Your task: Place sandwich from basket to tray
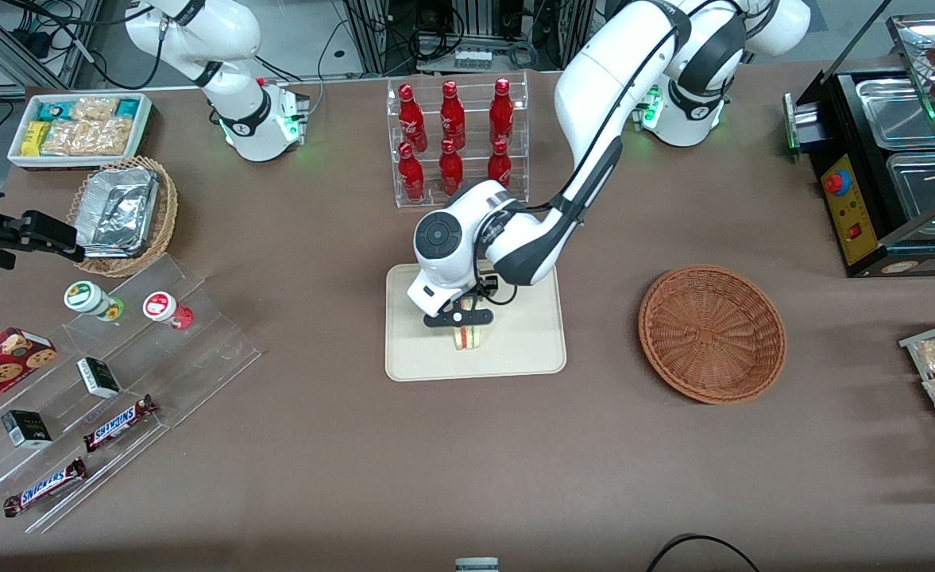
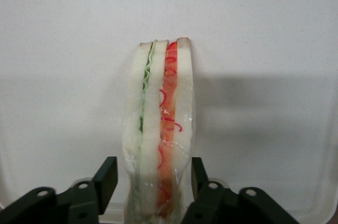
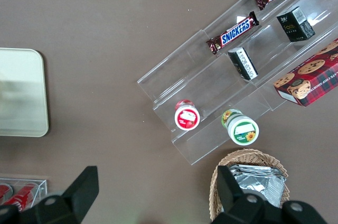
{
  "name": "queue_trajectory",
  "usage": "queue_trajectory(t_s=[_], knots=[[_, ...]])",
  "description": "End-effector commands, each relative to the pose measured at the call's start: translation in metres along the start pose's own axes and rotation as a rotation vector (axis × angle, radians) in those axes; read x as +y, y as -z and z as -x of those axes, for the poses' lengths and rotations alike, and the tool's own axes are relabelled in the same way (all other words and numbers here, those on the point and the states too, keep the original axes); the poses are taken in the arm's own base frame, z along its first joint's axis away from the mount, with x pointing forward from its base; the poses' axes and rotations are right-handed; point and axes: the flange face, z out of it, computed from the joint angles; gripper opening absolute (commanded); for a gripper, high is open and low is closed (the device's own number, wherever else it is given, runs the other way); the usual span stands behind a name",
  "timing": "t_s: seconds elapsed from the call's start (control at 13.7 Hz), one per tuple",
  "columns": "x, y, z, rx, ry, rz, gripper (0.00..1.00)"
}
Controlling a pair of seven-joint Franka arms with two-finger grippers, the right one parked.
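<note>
Sandwich on its narrow edge over the tray, tool fingers flanking it

Triangular wedge sandwich (image 2: 158, 129) of pale bread, with green and red filling and a clear wrap, sits upright on the flat cream rectangular tray (image 1: 531, 349). The black two-finger tool (image 1: 459, 318) straddles its end, one pad (image 2: 108, 174) standing slightly clear and the other close against the wrap, and it has let go. Toppling is the likely risk: balanced on a thin edge, the wedge could fall flat if a finger drags the wrap when the arm lifts, or cling to a pad and ride up. The round reddish-brown wicker basket (image 1: 712, 334) lies empty well apart, toward the working arm's end of the brown counter (image 1: 316, 445). A clear rack of red bottles (image 1: 455, 139) stands farther from the front camera than the tray.
</note>
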Motion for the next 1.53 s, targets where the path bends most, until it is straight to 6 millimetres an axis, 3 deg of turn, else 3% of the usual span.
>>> queue_trajectory(t_s=[0.0, 0.29, 0.66, 0.8, 1.17, 1.46], knots=[[0.006, 0.019, 0.001, 0.033, 0.008, -0.002, 1.00], [-0.004, 0.077, 0.010, 0.043, 0.012, 0.000, 1.00], [-0.035, 0.178, 0.021, 0.064, 0.030, 0.012, 1.00], [-0.073, 0.195, -0.009, 0.058, 0.122, 0.018, 1.00], [-0.150, 0.219, -0.053, 0.024, 0.180, 0.003, 1.00], [-0.185, 0.246, -0.051, 0.026, 0.208, 0.028, 1.00]])
